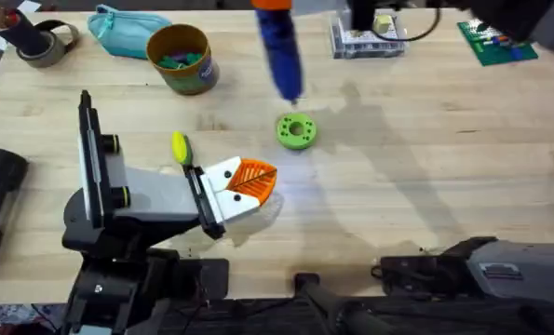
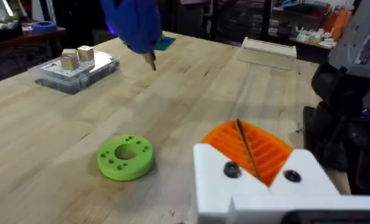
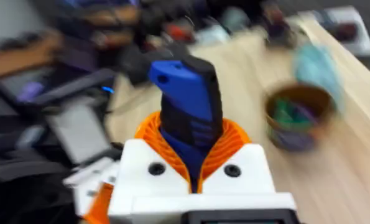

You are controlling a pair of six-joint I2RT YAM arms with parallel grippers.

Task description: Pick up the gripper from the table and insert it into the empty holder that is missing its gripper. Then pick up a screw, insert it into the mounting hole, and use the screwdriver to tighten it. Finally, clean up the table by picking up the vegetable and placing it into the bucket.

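Now, starting on the left: the left gripper (image 1: 244, 186) hovers low over the surface (image 1: 425, 167), its orange pads pressed together around nothing, so it's clenched and empty. Just behind its fingers lies a small yellow-green vegetable (image 1: 180, 147), not yet cleared away, and farther off beyond that stands the bucket (image 1: 181, 58), already holding some green and colourful bits. Ahead of the left gripper, close by, sits the green round holder (image 1: 296, 130) with its ring of small holes; whether a screw is seated in it I cannot tell. Moving right: the screwdriver (image 1: 278, 42) hangs tip-down just above and beyond that green piece, and the wrist view shows the right gripper (image 3: 194, 177) clamped on the screwdriver's blue body. My read: the tightening step is already done, with the screwdriver now being carried away. Cleanup of the vegetable into the bucket looks entirely left to do.
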